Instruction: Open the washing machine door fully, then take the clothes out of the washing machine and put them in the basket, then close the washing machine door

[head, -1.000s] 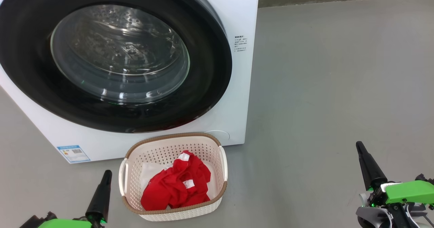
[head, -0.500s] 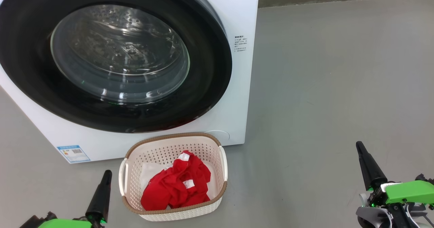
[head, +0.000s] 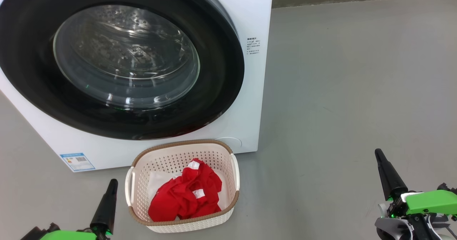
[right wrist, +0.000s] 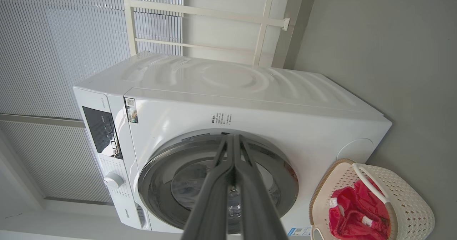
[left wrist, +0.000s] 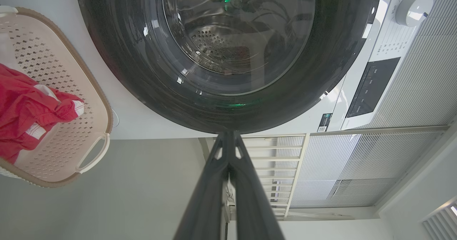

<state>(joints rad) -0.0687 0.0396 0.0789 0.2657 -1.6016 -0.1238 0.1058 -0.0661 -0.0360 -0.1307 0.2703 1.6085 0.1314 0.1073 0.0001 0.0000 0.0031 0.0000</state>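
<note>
**Door shut on washer; clothes in basket.**
Head view: door (head: 125, 63) lies flush on the washer (head: 251, 15). The basket (head: 182, 144) stands just in front of the washer and holds the clothes (head: 185, 197). Left claw (head: 106, 206) and right claw (head: 388, 175) sit clear of the washer.
Left wrist view: left claw fingers pressed together, empty.
Right wrist view: right claw fingers pressed together, empty.

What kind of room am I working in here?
Likely a laundry or utility area, perhaps a test setup: a white front-loading washing machine stands on a bare grey floor, a basket of red clothes sits before it, and ribbed pale wall panels stand behind.
</note>
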